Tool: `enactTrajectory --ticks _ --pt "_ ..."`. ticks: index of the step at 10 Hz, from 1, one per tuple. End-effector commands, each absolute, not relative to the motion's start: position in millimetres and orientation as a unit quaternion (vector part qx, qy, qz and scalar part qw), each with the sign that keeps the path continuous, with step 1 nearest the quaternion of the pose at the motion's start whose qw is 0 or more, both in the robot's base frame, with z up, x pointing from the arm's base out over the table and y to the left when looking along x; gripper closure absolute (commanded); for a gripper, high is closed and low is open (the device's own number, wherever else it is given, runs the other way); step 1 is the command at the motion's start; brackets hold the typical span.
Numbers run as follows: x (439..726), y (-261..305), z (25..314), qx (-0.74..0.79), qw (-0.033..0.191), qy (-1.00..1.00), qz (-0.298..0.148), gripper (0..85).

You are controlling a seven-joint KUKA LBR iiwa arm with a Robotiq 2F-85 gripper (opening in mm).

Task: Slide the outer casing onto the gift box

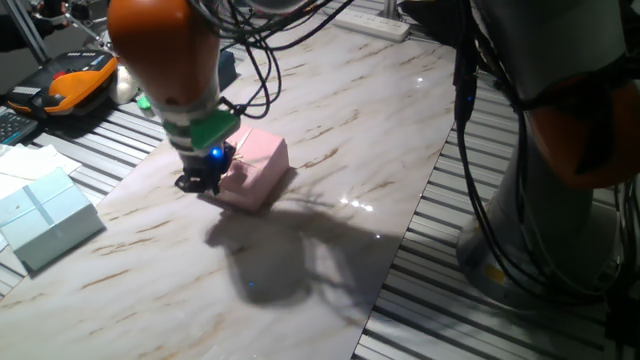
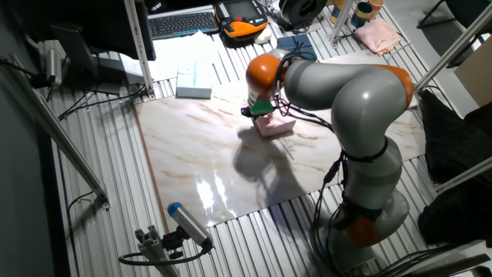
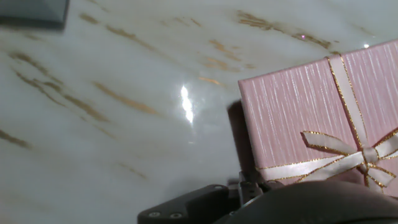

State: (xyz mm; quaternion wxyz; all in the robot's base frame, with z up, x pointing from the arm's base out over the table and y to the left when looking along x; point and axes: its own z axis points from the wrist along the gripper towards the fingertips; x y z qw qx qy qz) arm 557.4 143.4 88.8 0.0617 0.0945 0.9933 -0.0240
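The outer casing (image 1: 258,160) (image 2: 275,125) is a pale pink square cover lying flat on the marble table. In the hand view its top (image 3: 305,118) fills the right side, with a ribbon cross and a small bow (image 3: 360,155). The gift box is hidden; I cannot pick it out apart from the casing. My gripper (image 1: 205,180) (image 2: 260,111) hangs low at the casing's left edge, touching or nearly touching it. Only its dark body shows along the bottom of the hand view, and I cannot make out how the fingers stand.
A pale blue-green ribboned box (image 1: 45,215) (image 2: 194,82) lies on the slatted bench left of the marble table (image 1: 330,130). A navy box (image 2: 296,45) and an orange-black device (image 1: 78,80) sit at the back. Cables hang from the arm above the casing.
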Motion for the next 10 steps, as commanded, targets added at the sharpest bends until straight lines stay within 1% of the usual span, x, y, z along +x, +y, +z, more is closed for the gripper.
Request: enactTrajectory --ticks 1,5,7,8,9,10 --pt "558 139 92 0.09 0.058 0.994 -0.018 85.0" --pt "557 135 102 0.076 0.047 0.996 0.0 85.0" --pt "555 134 114 0.071 0.034 0.997 0.005 85.0" --pt "554 132 121 0.066 0.028 0.997 0.006 85.0" --pt "556 126 127 0.053 0.024 0.998 -0.007 85.0" --pt "558 114 130 0.042 0.022 0.999 -0.004 85.0"
